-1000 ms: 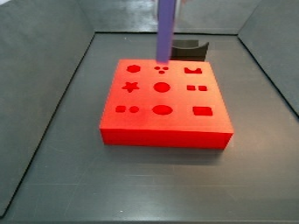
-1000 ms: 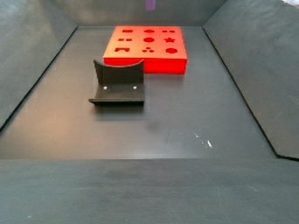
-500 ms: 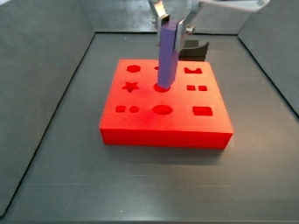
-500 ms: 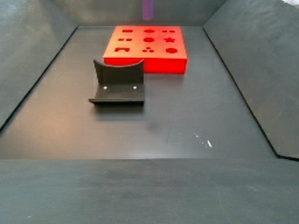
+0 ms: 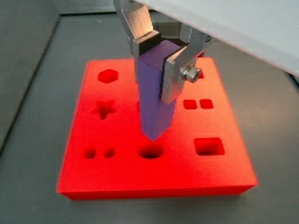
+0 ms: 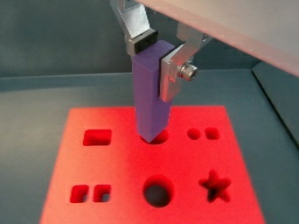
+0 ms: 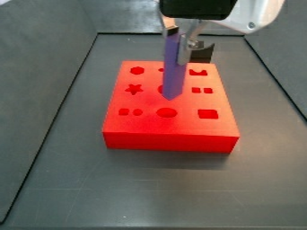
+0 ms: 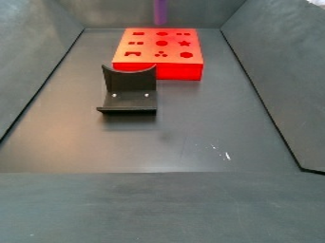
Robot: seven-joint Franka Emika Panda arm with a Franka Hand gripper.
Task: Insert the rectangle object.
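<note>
Clamped on the upper end of the bar, my jaws hold it upright over the red block (image 7: 168,112), which lies flat on the floor with shaped holes cut in its top. My gripper (image 5: 162,61) hangs above the block's front part, midway across. The bar (image 6: 152,92) runs straight down from the fingers (image 5: 177,72), its long axis vertical, its lower tip at or just above the oval hole in the block's front row. The tip is not lined up with a rectangular slot (image 5: 208,147).
</note>
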